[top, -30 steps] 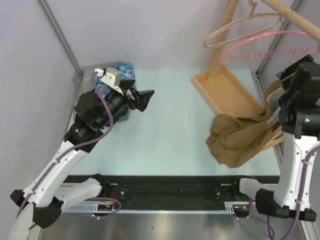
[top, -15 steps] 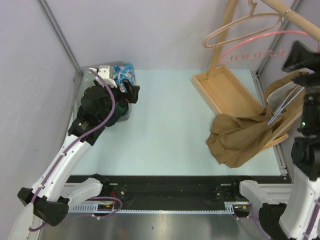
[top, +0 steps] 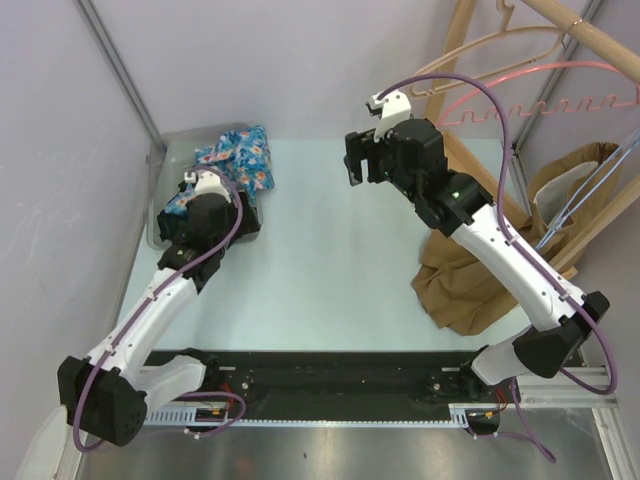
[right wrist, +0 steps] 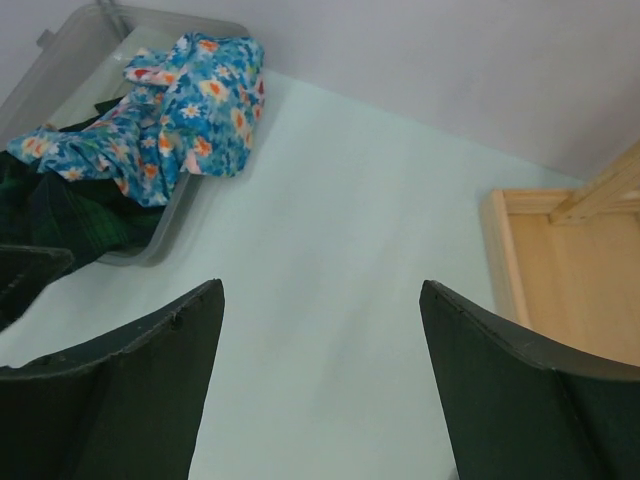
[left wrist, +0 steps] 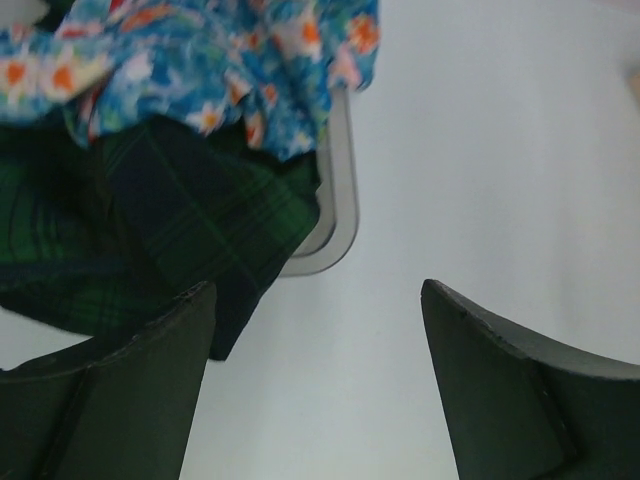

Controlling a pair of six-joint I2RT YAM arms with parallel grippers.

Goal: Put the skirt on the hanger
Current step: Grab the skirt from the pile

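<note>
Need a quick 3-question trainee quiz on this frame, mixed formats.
1. True or false: the right gripper holds cloth.
2. In the bin, what lies under the floral cloth? A plaid cloth; B a sock; C a towel.
3. Fill in: the brown skirt lies toward the table's ____ side (robot's).
Key: 1 false; 2 A; 3 right.

You have open table (top: 320,250) between the bin (top: 157,190) (clothes (top: 240,155) spilling over its rim) and the brown heap (top: 460,290). The wooden rack base (right wrist: 560,280) blocks your far right.
</note>
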